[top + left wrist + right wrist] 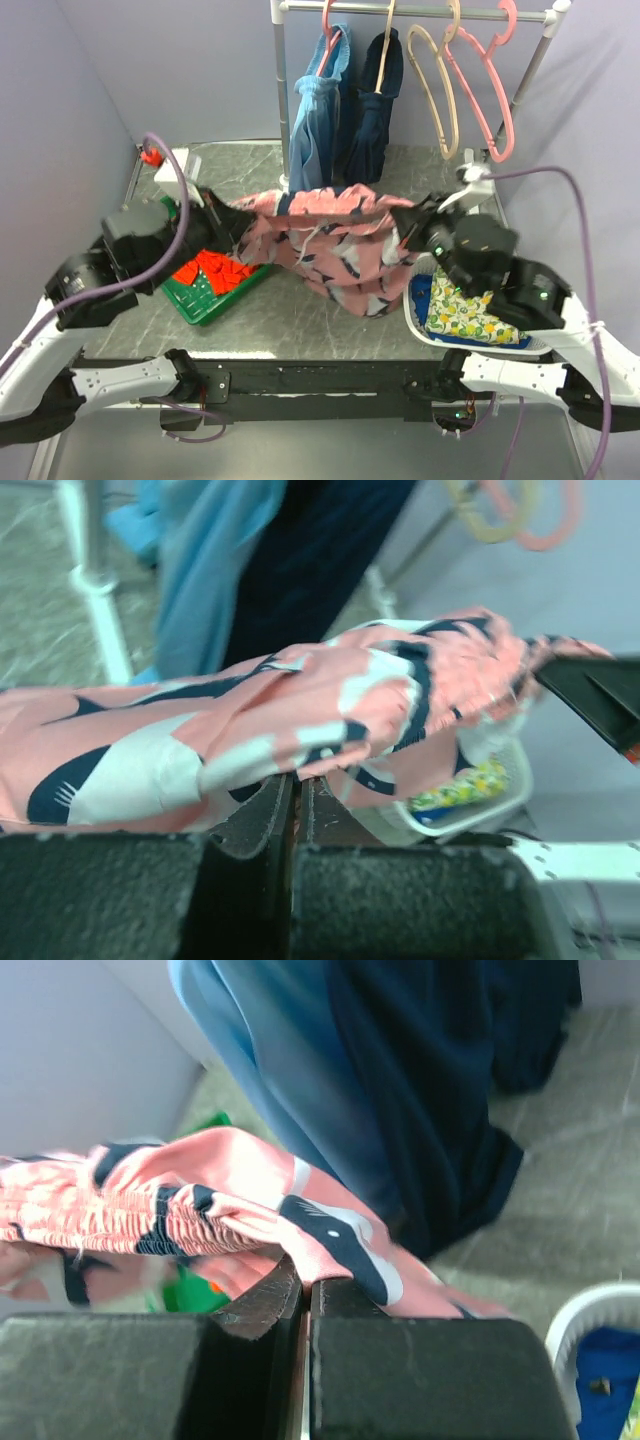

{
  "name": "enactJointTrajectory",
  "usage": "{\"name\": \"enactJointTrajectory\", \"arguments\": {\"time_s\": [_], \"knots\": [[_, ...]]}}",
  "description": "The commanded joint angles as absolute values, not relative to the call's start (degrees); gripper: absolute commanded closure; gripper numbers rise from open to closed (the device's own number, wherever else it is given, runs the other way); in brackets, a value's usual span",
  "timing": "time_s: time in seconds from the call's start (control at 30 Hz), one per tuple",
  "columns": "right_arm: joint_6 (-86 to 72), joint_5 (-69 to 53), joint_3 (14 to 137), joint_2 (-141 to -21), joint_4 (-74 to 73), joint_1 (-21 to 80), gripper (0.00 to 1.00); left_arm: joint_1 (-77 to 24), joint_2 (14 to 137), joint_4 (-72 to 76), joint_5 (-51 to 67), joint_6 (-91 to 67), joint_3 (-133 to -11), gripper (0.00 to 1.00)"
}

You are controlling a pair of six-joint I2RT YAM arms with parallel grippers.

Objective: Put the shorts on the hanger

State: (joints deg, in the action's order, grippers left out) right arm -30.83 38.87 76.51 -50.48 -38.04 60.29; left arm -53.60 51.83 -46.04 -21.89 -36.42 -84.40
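The pink shorts (320, 235) with navy and white shapes hang stretched between both grippers above the table's middle. My left gripper (235, 215) is shut on their left end; in the left wrist view the fingers (297, 785) pinch the fabric (300, 710) from below. My right gripper (405, 225) is shut on the right end, with the cloth (200, 1200) folded into its closed fingers (305, 1285). The beige hanger (453, 130) hangs by its hook on the rail at the back right, behind and above the right gripper. It appears blurred in the left wrist view (480, 520).
A light-blue garment (318, 110) and a navy one (375, 110) hang on the rail just behind the shorts. Pink hangers (495, 90) hang beside the beige one. A green bin (200, 300) sits front left. A white basket (420, 325) holds lemon-print cloth front right.
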Motion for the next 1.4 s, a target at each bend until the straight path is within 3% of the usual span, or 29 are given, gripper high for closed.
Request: {"name": "enactJointTrajectory", "arguments": {"time_s": [0.0, 0.13, 0.33, 0.53, 0.73, 0.97, 1.1, 1.13, 1.23, 1.27, 1.37], "knots": [[-23.5, 31.7, 87.7, -53.2, -39.3, 54.5, 1.00, -53.5, 57.0, -47.3, -13.5, -30.0, -98.8, 0.99], [-22.2, 28.3, 94.9, -57.5, -39.4, 53.3, 1.00, -53.5, 60.0, -44.2, -7.2, -32.1, -104.4, 0.99], [-22.8, 24.0, 101.2, -60.6, -39.5, 52.1, 1.00, -53.5, 61.1, -42.1, -7.2, -35.2, -109.3, 0.98], [-24.4, 20.1, 100.8, -61.4, -40.3, 51.2, 1.00, -53.6, 57.7, -42.6, -16.2, -41.5, -105.7, 0.99], [-30.8, 12.8, 77.8, -57.8, -33.2, 48.1, 1.00, -52.6, 51.7, -39.3, -20.4, -44.9, -80.7, 0.99], [-37.6, 9.1, 48.0, -59.8, -24.6, 45.4, 1.00, -33.2, 47.7, -22.6, 3.1, -44.8, -45.2, 0.99], [-38.3, 9.3, 43.6, -64.9, -22.6, 44.8, 1.00, -31.6, 49.4, -19.7, 5.3, -41.9, -39.8, 0.99], [-38.2, 9.6, 43.5, -64.9, -22.8, 44.8, 0.98, -31.5, 49.5, -19.9, 5.6, -41.4, -39.6, 0.99], [-36.7, 11.0, 45.7, -62.4, -24.9, 45.2, 0.70, -31.4, 49.1, -20.5, 6.8, -40.1, -39.7, 0.94], [-35.1, 10.9, 48.3, -61.1, -27.0, 45.5, 0.56, -31.5, 49.0, -20.8, 6.9, -39.6, -40.3, 0.92], [-31.9, 11.1, 55.9, -59.1, -33.4, 46.5, 0.37, -31.5, 49.7, -21.7, 7.4, -38.6, -42.4, 0.90]]}}
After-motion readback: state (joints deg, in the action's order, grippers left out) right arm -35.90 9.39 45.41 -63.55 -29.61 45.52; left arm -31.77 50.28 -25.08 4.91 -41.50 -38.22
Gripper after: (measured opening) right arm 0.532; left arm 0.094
